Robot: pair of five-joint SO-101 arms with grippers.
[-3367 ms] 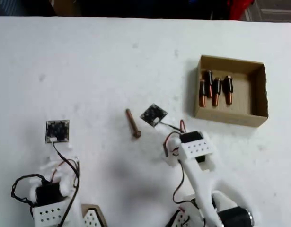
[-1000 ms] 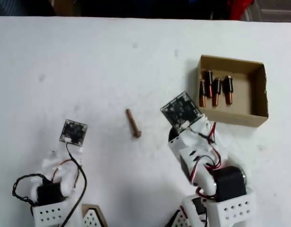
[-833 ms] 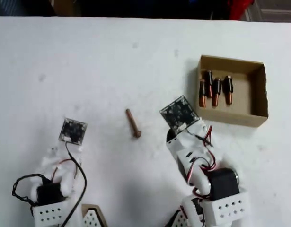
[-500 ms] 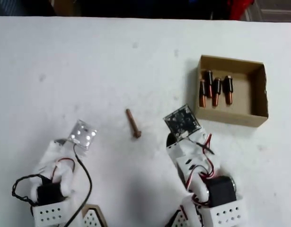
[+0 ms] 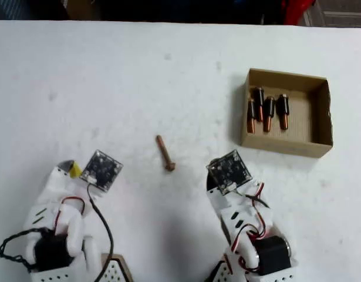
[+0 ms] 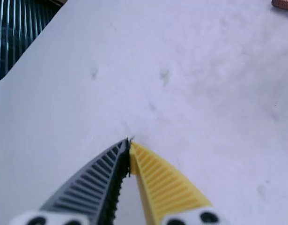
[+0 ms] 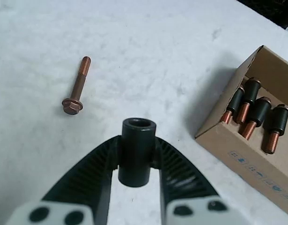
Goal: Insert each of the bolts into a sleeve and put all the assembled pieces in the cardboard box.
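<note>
A copper bolt (image 5: 165, 153) lies loose on the white table (image 5: 139, 82), also visible as the bolt (image 7: 76, 87) in the right wrist view. My right gripper (image 7: 136, 157) is shut on a black sleeve (image 7: 138, 150), held upright with its bore facing up, short of the bolt and beside the cardboard box (image 7: 256, 154). The cardboard box (image 5: 319, 126) at the right holds several assembled pieces (image 5: 266, 109). My left gripper (image 6: 129, 143) is shut on nothing, its tips together over bare table; the left arm (image 5: 68, 200) sits at the front left.
The right arm (image 5: 245, 223) stands at the front, between the bolt and the box. The table's far edge runs along the top of the high view, with dark clutter behind it.
The right arm has drawn back toward the front edge with the sleeve. The left arm has swung right and a little toward the front edge. Bolt and box have not moved.
</note>
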